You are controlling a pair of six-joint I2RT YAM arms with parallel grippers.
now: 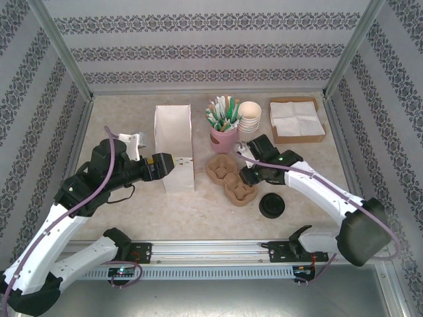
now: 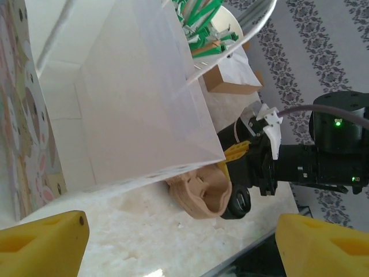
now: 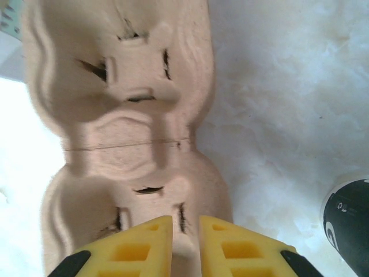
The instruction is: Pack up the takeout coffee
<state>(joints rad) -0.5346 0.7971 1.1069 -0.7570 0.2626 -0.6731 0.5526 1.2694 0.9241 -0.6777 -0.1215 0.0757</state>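
Diagonally, pulp carrier (image 1: 226,174) long axis far-left to near-right; right jaws part open above it; left jaws spread

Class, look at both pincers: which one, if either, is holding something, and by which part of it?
The right pincer hovers above the pulp cup carrier, holding nothing. The left pincer stands open, holding nothing.

White-and-black arms (image 1: 66,231), yellow fingers (image 3: 132,248), seemingly lilac cables (image 1: 114,155)

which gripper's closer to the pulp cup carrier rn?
Right. The right gripper is above the pulp cup carrier, holding nothing; the left gripper is over at the white paper bag, jaws wide.
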